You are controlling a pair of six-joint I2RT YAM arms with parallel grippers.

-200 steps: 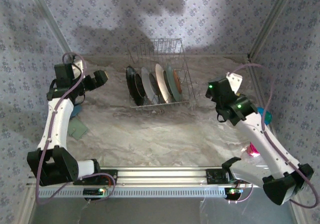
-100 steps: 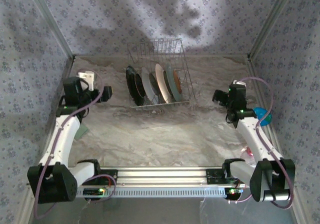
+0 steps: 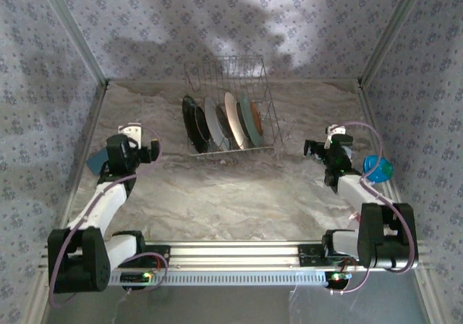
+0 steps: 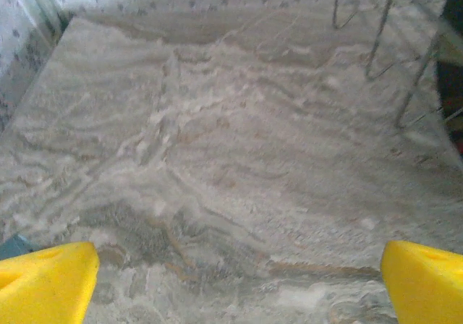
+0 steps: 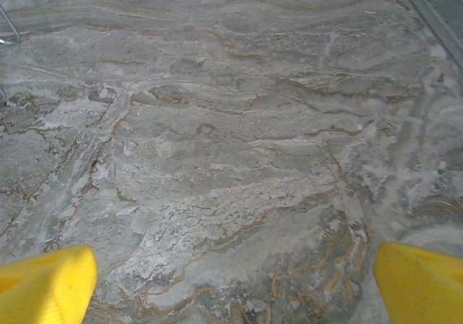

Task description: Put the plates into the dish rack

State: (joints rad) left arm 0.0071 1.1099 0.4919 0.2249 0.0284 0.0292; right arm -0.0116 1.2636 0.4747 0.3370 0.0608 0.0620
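From above, several plates [image 3: 221,121] stood on edge in the dish rack [image 3: 230,111] at the table's [image 3: 239,186] far side, with a blue cup [image 3: 377,168] beside the right gripper [image 3: 312,149] and the left gripper [image 3: 148,152] well apart from the rack; the left wrist view showed its yellow fingers [image 4: 43,284] spread wide near the rack's wires, and the right wrist view showed that gripper's fingers [image 5: 43,284] equally parted over marbled tabletop.

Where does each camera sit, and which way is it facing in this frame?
Top external: above, behind the arms, looking down on table, dish rack, plates; both arms show.
Left wrist: low, facing tabletop and rack wires; left gripper open.
Right wrist: low, facing tabletop; right gripper open.
Shared: top and left wrist both see the rack.
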